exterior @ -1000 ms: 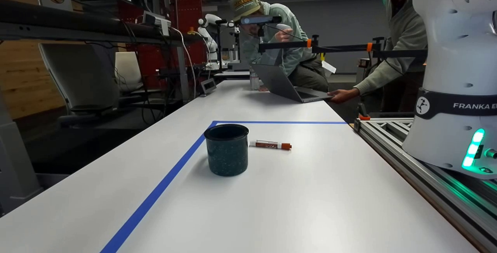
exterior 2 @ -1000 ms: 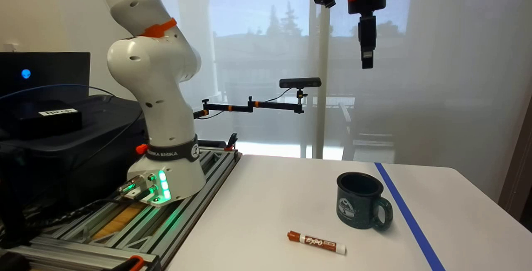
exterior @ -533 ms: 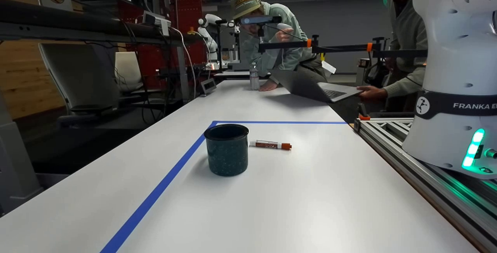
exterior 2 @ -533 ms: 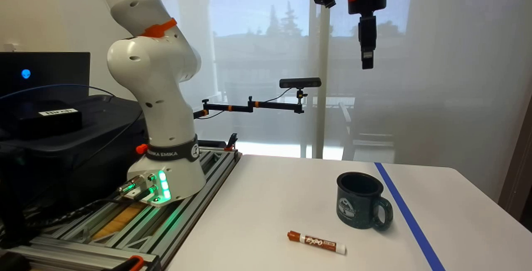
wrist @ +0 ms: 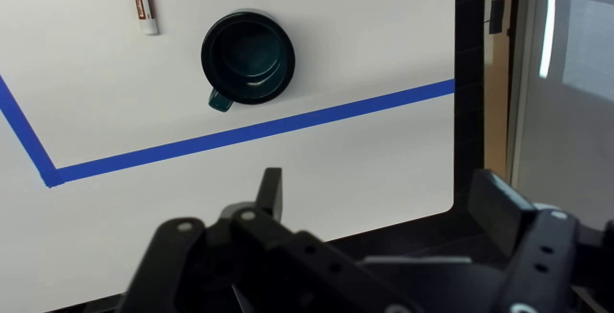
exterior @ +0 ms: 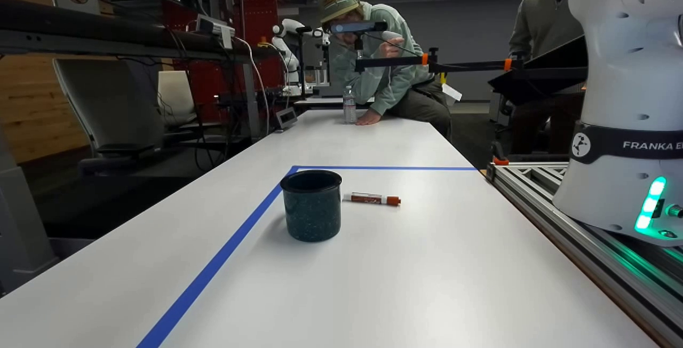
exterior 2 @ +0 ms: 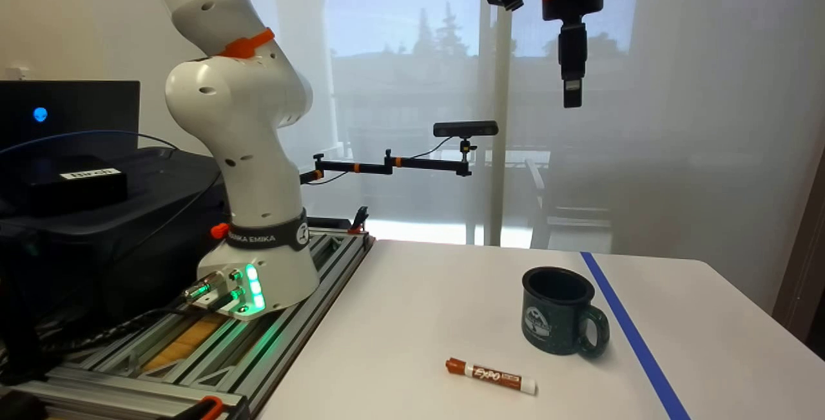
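Observation:
My gripper (wrist: 381, 195) stands open in the wrist view, its two fingers wide apart and nothing between them. In an exterior view the gripper (exterior 2: 572, 95) hangs high above the table, pointing down. Nearest to it is a dark green speckled mug (exterior 2: 557, 314), upright, with its handle and a pale logo showing there. From above, the mug's interior (wrist: 252, 54) shows nothing inside. A brown and white Expo marker (exterior 2: 491, 376) lies on its side near the mug; its far end is cut off in the wrist view. Both objects also appear in an exterior view: mug (exterior: 314, 212), marker (exterior: 373, 199).
Blue tape (wrist: 259, 130) runs along the white table beside the mug and turns a corner. A camera on a black bracket (exterior 2: 465, 129) reaches out behind the table. A person (exterior: 395, 60) leans at the far end near a water bottle (exterior: 349, 105).
The gripper has shifted slightly to the right in an exterior view. Behind the table, the laptop was lifted off by a second person, who now stands upright. Mug and marker have stayed put.

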Robot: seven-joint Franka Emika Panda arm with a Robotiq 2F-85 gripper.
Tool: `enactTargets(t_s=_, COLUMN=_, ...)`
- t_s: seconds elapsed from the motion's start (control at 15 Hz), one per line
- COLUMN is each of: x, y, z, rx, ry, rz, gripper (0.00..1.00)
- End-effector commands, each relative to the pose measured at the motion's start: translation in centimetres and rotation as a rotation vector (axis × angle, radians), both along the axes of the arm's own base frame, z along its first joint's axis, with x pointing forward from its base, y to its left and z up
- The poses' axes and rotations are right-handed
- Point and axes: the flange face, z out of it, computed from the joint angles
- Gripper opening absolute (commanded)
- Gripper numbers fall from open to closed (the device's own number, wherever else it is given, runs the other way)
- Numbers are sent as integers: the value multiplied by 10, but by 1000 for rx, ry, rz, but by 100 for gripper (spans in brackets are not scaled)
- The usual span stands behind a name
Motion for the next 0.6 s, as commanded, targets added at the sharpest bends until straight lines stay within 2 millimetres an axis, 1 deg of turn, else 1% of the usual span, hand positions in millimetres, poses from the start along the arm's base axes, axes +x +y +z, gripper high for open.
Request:
enactTargets(t_s=0.0, x=-9, y=-3, z=4, rx=-3, ry=-4, rz=-40, gripper=100)
enactTargets(t_s=0.53, x=-14, y=-1, z=4, rx=8, ry=1, rz=-130, gripper=100)
